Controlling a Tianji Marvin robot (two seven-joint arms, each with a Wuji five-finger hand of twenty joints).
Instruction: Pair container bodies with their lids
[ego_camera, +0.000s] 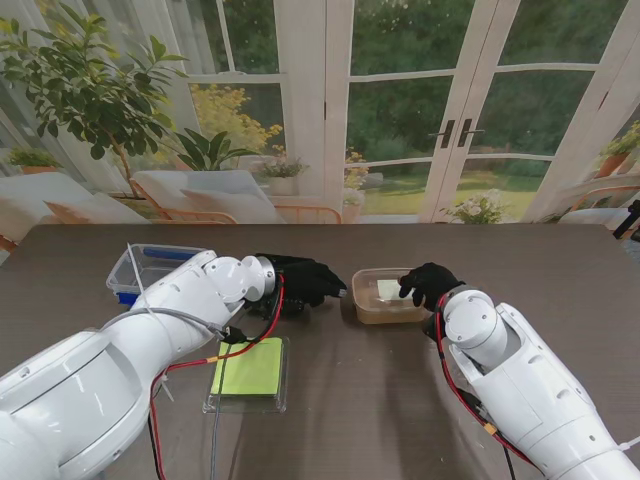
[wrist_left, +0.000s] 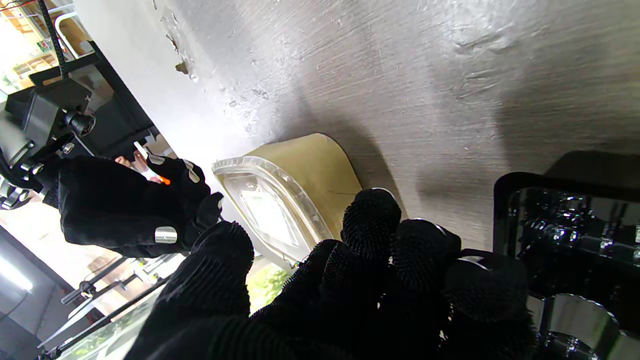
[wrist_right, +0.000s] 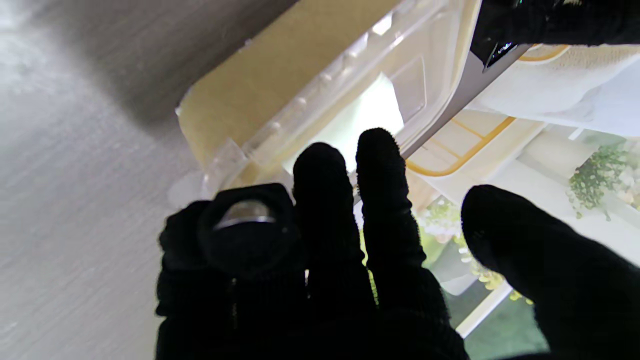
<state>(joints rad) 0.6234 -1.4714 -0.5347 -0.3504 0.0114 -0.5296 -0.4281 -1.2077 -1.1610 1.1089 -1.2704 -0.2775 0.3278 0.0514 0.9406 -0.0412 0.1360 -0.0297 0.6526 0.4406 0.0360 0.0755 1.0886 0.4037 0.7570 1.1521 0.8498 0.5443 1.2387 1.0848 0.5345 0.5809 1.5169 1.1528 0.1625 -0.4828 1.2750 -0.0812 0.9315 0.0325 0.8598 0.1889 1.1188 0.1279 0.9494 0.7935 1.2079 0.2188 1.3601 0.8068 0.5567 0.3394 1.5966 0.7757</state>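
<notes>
A tan container (ego_camera: 372, 310) with a clear lid (ego_camera: 390, 288) on it stands mid-table. My right hand (ego_camera: 430, 283) rests its fingertips (wrist_right: 377, 150) on that lid's right edge (wrist_right: 400, 85), thumb spread, gripping nothing. My left hand (ego_camera: 305, 280) hovers just left of the tan container (wrist_left: 310, 170), fingers (wrist_left: 372, 220) curled loosely and holding nothing. Under and beside it lies a glossy black container (wrist_left: 565, 225), mostly hidden in the stand view. My right hand (wrist_left: 125, 205) shows beyond the tan container in the left wrist view.
A green flat box in clear plastic (ego_camera: 250, 370) lies near me, left of centre. Far left stands a clear container with a blue base (ego_camera: 150, 268), partly behind my left arm. Red and black cables run along both forearms.
</notes>
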